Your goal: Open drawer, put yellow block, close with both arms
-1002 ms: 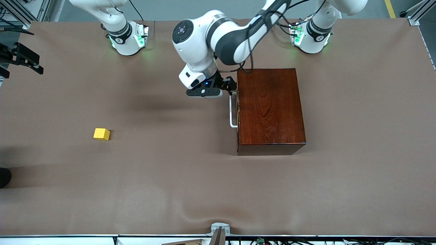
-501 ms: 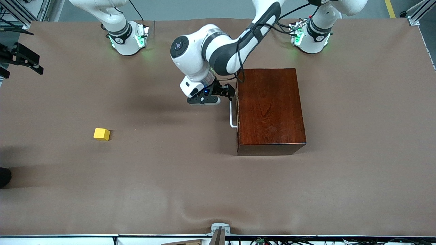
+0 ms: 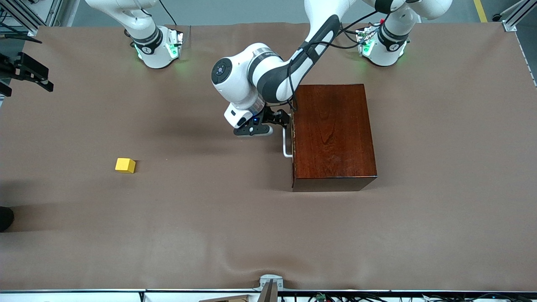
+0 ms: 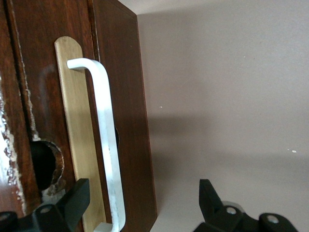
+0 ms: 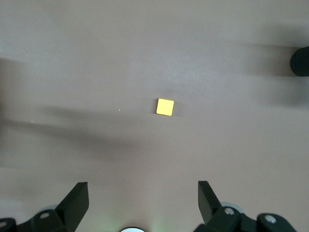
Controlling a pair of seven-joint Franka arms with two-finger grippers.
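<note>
Left gripper point(image 4: 140, 203), fingers spread, straddled the white U-shaped bar handle point(image 4: 107, 145) of the shut dark red-brown wooden drawer point(image 3: 292, 138). Right gripper point(image 5: 140, 203), spread wide, hung high over the small yellow cube point(image 5: 165, 107).

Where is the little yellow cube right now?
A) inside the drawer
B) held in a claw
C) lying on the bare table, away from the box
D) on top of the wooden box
C: the yellow cube sits alone on the table, toward the right arm's end, well apart from the wooden box.
</note>
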